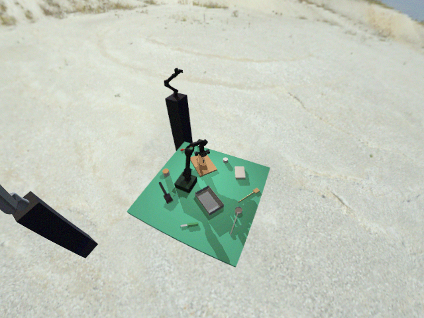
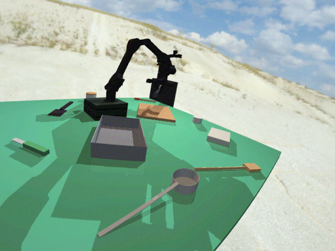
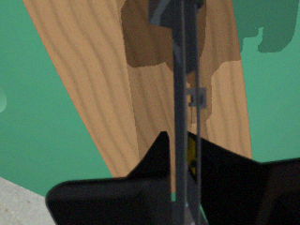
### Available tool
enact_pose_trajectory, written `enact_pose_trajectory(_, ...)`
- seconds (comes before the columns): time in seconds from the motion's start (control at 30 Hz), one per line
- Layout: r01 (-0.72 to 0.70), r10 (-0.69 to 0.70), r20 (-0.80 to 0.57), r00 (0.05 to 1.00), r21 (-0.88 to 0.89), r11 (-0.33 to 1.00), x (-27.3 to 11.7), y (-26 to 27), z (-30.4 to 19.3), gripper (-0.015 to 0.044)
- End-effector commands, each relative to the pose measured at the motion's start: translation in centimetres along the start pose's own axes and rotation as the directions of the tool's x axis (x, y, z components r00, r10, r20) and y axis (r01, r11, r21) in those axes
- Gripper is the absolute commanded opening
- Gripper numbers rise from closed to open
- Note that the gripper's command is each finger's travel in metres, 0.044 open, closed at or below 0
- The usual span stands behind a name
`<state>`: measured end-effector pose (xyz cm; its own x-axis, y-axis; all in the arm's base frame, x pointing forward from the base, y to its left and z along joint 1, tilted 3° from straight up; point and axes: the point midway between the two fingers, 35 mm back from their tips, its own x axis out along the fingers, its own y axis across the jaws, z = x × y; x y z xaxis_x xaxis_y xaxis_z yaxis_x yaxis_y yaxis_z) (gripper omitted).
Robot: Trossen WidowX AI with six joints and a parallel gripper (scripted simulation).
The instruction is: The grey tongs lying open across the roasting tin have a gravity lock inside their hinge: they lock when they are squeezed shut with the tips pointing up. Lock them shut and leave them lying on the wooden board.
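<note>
My arm (image 1: 187,163) (image 2: 125,63) is matte black from end to end, built of slim links joined by chunky, rounded knuckles. It stands on a square black base (image 1: 179,185) (image 2: 91,105) that shows a seam around its sides. My gripper (image 1: 203,158) (image 2: 158,87) (image 3: 172,136) is black too, with broad, smooth fingers that taper to points; the wrist view shows the rounded corner of one at eight o'clock. A small black bracket juts from my wrist at three o'clock in the exterior view.
</note>
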<state>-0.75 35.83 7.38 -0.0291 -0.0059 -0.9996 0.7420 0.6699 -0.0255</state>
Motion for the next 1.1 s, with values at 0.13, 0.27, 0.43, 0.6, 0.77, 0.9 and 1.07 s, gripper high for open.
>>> enact_pose_trajectory(0.13,0.020,-0.016,-0.104,0.994,0.037,0.999,0.5,0.3,-0.3,-0.0150)
enact_pose_trajectory(0.27,0.038,-0.024,-0.207,0.978,0.064,0.997,0.9,0.7,-0.6,-0.0150)
enact_pose_trajectory(0.43,0.059,-0.027,-0.332,0.943,0.088,0.994,1.2,1.1,-0.8,-0.0150)
enact_pose_trajectory(0.6,0.070,-0.023,-0.446,0.895,0.090,0.993,1.3,1.5,-0.8,-0.0150)
enact_pose_trajectory(0.77,0.081,-0.014,-0.556,0.831,0.096,0.992,1.1,1.8,-0.6,-0.0150)
enact_pose_trajectory(0.9,0.086,-0.006,-0.635,0.772,0.094,0.992,0.8,2.0,-0.4,-0.0150)
enact_pose_trajectory(1.07,0.084,0.004,-0.723,0.690,0.085,0.993,0.3,2.0,0.0,-0.0150)
